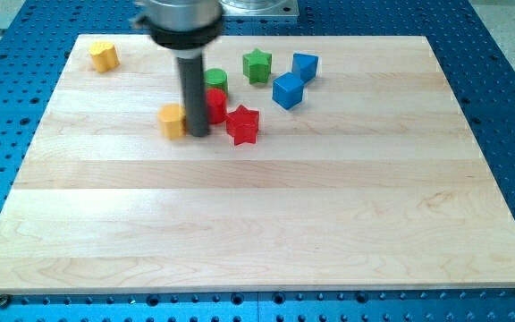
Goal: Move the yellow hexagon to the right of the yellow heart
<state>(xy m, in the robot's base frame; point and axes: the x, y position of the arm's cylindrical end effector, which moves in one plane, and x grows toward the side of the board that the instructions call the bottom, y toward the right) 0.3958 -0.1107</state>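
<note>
My tip [198,134] sits touching the right side of the yellow hexagon [173,121] (no jaws here, just a rod). The yellow heart [104,55] lies well apart, at the surface's [257,233] top left. Better to swing round and push from below-right. The rod stands upright.

A straight dark grey rod is seen, ending in my tip [198,134], topped by a wider blurred dark collar.
</note>
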